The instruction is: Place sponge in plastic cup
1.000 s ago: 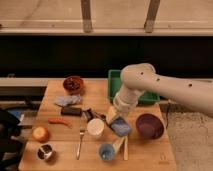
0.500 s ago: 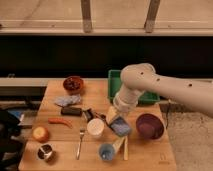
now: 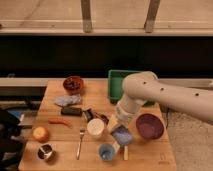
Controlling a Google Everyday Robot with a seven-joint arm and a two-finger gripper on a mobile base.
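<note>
A blue-grey sponge (image 3: 122, 135) sits tilted just under the end of my white arm, right of the table's middle. My gripper (image 3: 121, 126) points down right at the sponge. A white plastic cup (image 3: 95, 128) stands upright just left of the sponge. A smaller blue cup (image 3: 106, 151) stands near the front edge, below and left of the sponge. I cannot tell whether the sponge is held or resting on the table.
On the wooden table (image 3: 150, 155) are a purple bowl (image 3: 149, 126) at the right, a green bin (image 3: 119, 81) at the back, a red-brown bowl (image 3: 73, 84), a grey cloth (image 3: 67, 101), a dark bar (image 3: 71, 111), a fork (image 3: 80, 142), an orange fruit (image 3: 40, 133) and a metal cup (image 3: 45, 151).
</note>
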